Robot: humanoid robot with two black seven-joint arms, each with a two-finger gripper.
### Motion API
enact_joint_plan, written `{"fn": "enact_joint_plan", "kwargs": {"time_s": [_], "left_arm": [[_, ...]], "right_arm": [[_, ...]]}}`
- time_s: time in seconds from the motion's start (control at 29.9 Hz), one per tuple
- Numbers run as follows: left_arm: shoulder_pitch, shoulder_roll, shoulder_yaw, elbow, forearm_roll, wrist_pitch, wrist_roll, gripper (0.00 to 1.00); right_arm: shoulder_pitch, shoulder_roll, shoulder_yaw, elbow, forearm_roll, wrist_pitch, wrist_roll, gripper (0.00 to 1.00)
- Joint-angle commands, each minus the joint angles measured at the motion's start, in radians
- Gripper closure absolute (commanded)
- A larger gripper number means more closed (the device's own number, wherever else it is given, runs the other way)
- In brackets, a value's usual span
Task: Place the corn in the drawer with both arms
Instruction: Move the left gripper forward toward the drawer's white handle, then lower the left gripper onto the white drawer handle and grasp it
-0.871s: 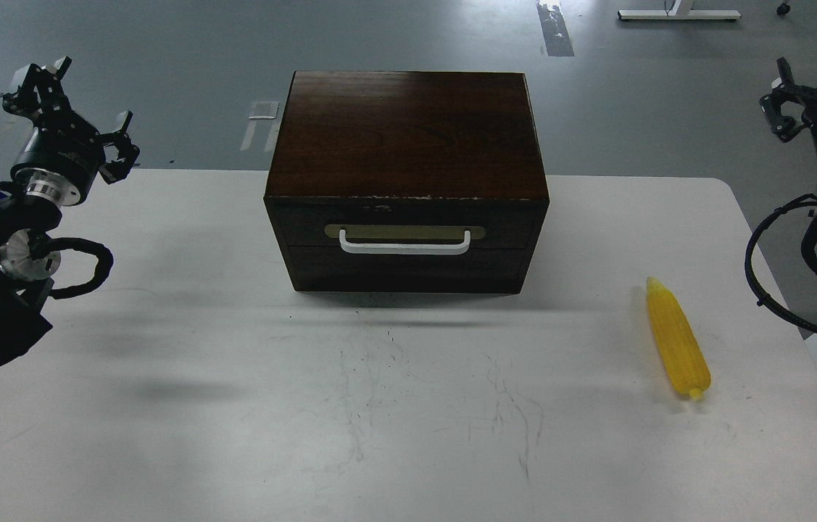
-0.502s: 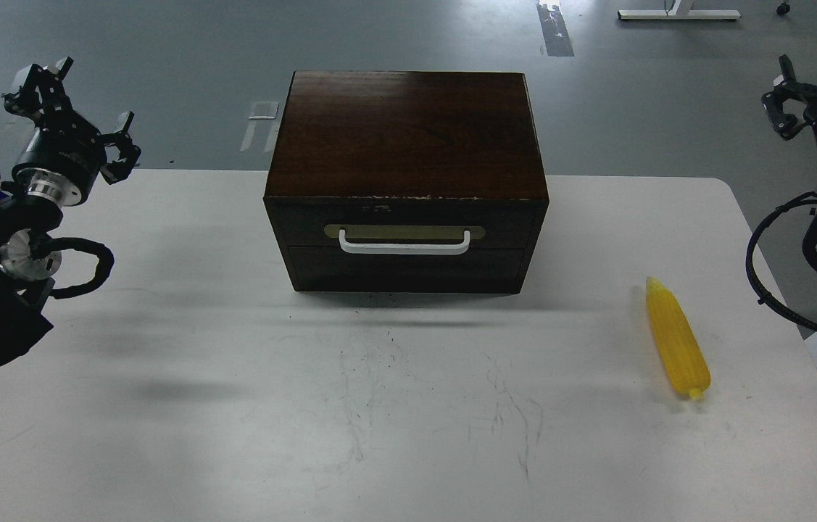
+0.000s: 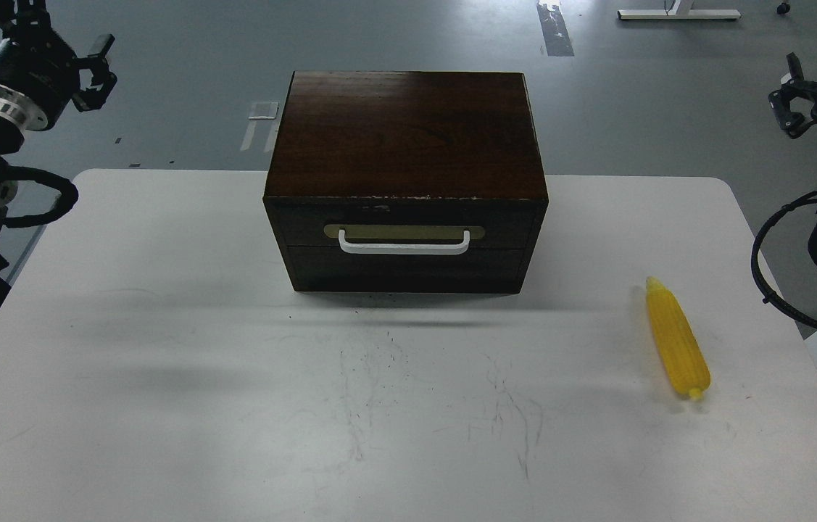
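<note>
The yellow corn [image 3: 676, 338] lies on the white table [image 3: 162, 377] at the right, its pointed tip toward the back. The dark wooden box [image 3: 408, 130] stands at the table's back middle. Its drawer [image 3: 408, 217] is shut flush, and the white bar handle [image 3: 404, 246] faces me. My left gripper [image 3: 49, 32] is raised at the far upper left, well away from the box, with its claws spread and empty. My right gripper [image 3: 794, 101] is raised at the far right edge, behind and above the corn; only one claw shows clearly.
A plain dark panel [image 3: 408, 270] sits below the drawer front. Black cables [image 3: 767, 275] loop off my right arm beside the table's right edge. Grey floor lies beyond the table, with tape marks [image 3: 262, 110] behind the box.
</note>
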Motion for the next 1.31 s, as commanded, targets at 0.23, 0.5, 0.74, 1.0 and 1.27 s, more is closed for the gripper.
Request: {"fn": "enact_joint_plan", "kwargs": {"time_s": [0.23,0.5,0.74,1.0,1.27], "left_arm": [[-0.312,-0.056,0.011,-0.104,0.411,0.000,-0.005,0.11],[-0.337,-0.054,0.021,-0.517,0.759,0.000,-0.011,0.11],[-0.329,-0.054,0.023,-0.839,1.217,0.000,-0.011,0.11],[-0.302,-0.021,0.119,-1.120,1.635,0.000,-0.009,0.11],[-0.308,-0.071,0.446,-1.119,1.920,0.000,-0.008,0.11]], "right_arm": [[-0.005,-0.019,0.000,-0.004,0.000,0.000,-0.001,0.00],[-0.005,-0.042,0.002,-0.004,0.000,0.000,0.001,0.00],[-0.012,-0.082,0.003,-0.005,0.000,0.000,0.003,0.00],[-0.020,-0.105,0.005,-0.007,0.000,0.000,0.003,0.00],[-0.020,-0.107,0.008,-0.011,0.002,0.000,0.004,0.00]]}}
